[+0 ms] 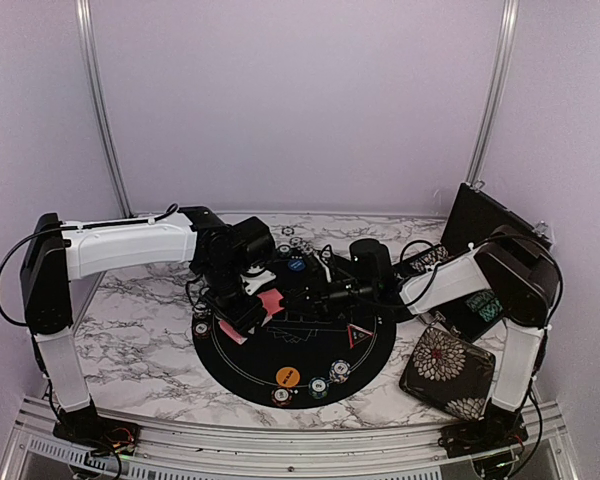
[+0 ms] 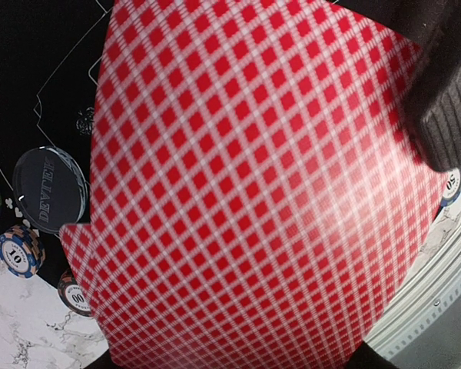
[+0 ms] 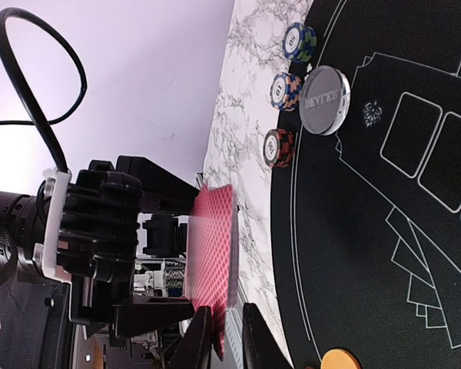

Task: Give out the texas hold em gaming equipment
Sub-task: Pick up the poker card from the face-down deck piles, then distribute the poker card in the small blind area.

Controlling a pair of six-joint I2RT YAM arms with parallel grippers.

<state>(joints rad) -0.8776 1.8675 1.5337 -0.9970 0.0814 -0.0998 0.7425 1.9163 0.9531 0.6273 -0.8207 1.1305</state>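
Observation:
My left gripper [image 1: 252, 305] is shut on a stack of pink-red-backed playing cards [image 1: 271, 301] held above the left side of the black round mat [image 1: 235, 362]. The cards [image 2: 253, 192] fill the left wrist view. My right gripper [image 3: 232, 338] meets them from the right, and its narrow jaws straddle the lower edge of the cards [image 3: 213, 257] with a gap still showing. On the mat lie a clear dealer disc [image 3: 323, 101], an orange disc [image 1: 288, 377], a red-edged triangle [image 1: 359, 335] and chip stacks [image 1: 318, 387].
A floral pouch [image 1: 447, 373] lies at the right front and a black case [image 1: 477, 262] stands open behind it. More chips [image 1: 285, 248] and a blue disc [image 1: 296, 265] sit at the mat's far edge. Other chips [image 3: 280, 147] rest by the dealer disc.

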